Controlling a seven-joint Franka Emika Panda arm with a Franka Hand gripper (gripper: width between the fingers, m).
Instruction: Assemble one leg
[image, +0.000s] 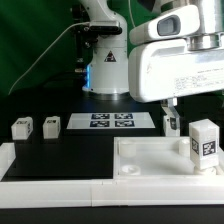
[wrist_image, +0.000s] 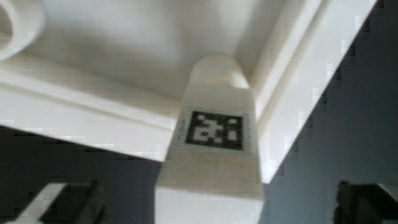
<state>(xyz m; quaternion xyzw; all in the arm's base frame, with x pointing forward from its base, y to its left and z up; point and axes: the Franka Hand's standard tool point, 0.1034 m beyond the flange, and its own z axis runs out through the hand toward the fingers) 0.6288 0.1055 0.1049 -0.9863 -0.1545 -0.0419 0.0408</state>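
You see a white leg (wrist_image: 210, 165) with black-and-white square tags (wrist_image: 215, 128) on at least 2 faces. The large flat part (image: 150, 165) is also white. The table (image: 60, 155) is black. The marker board (image: 112, 122) is white and carries 4 black-and-white tags. The backdrop (image: 25, 40) is green.

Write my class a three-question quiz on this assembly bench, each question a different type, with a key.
1. True or false: the two legs at the exterior view's left are stacked.
2. Fill in: the flat tagged sheet to their right in that view is the ___ board.
3. The leg at the exterior view's right stands: A) upright B) on its side C) atop another leg.
Key: 1 false; 2 marker; 3 A.
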